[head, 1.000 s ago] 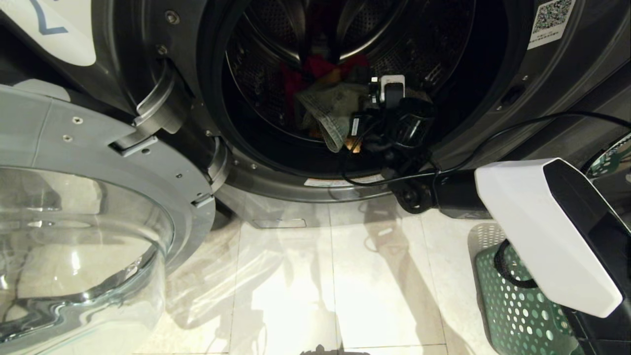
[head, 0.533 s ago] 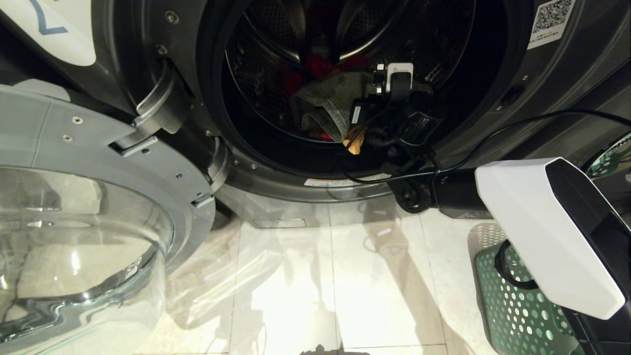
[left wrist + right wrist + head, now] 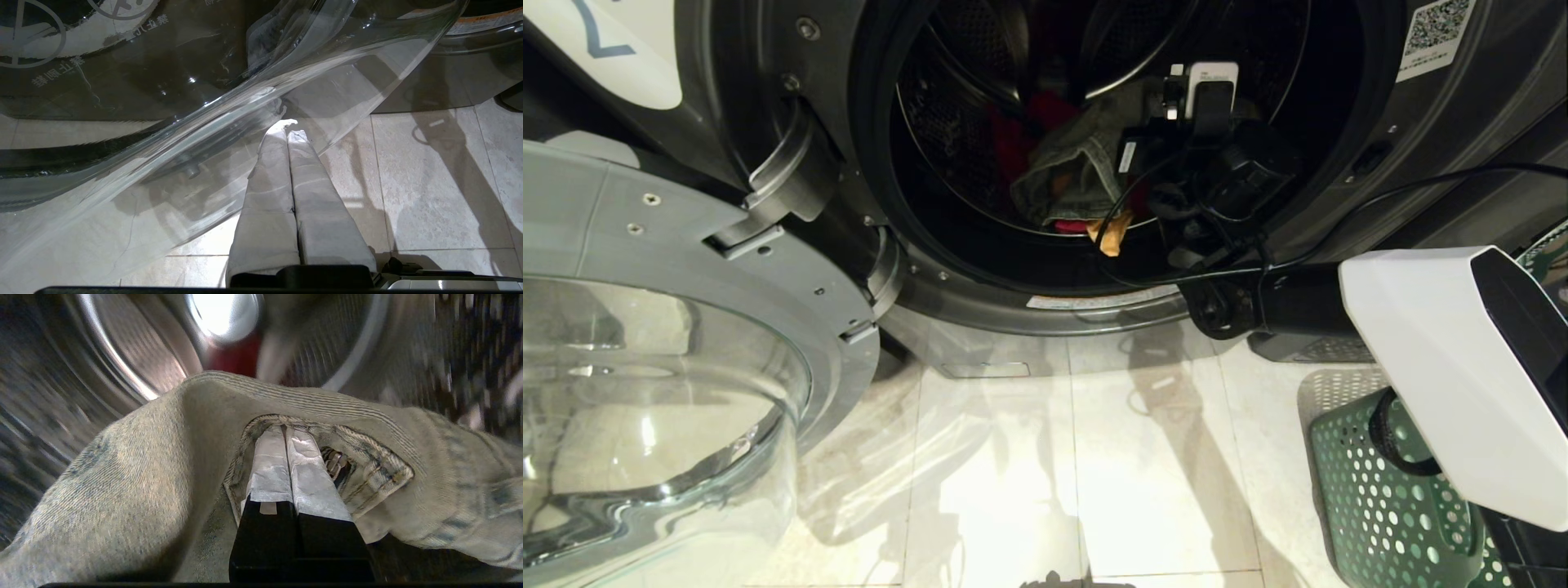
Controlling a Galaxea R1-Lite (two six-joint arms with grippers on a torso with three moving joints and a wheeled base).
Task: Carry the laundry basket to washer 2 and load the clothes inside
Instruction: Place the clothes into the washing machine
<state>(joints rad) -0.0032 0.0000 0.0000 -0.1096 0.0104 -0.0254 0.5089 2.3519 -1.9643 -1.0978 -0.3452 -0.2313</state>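
Jeans (image 3: 135, 457) (faded denim) gripped by right gripper (image 3: 286, 430) inside drum (image 3: 964, 122).

Green basket (image 3: 1380, 506) on tiled floor (image 3: 1029, 474)

Hanging in the round dark-grey front-loading washer's (image 3: 1347, 98) open mouth: a faded, greenish-grey pair of denim jeans (image 3: 1072, 167), bunched and drooping from its waistband over the perforated steel drum (image 3: 947, 122). Lying behind it inside the drum: a crumpled red garment (image 3: 1025, 135); dangling just below the jeans, a small orange scrap of cloth (image 3: 1112, 233). Standing on the pale floor tiles at the washer's right: a green perforated plastic laundry basket (image 3: 1380, 498), partly hidden.
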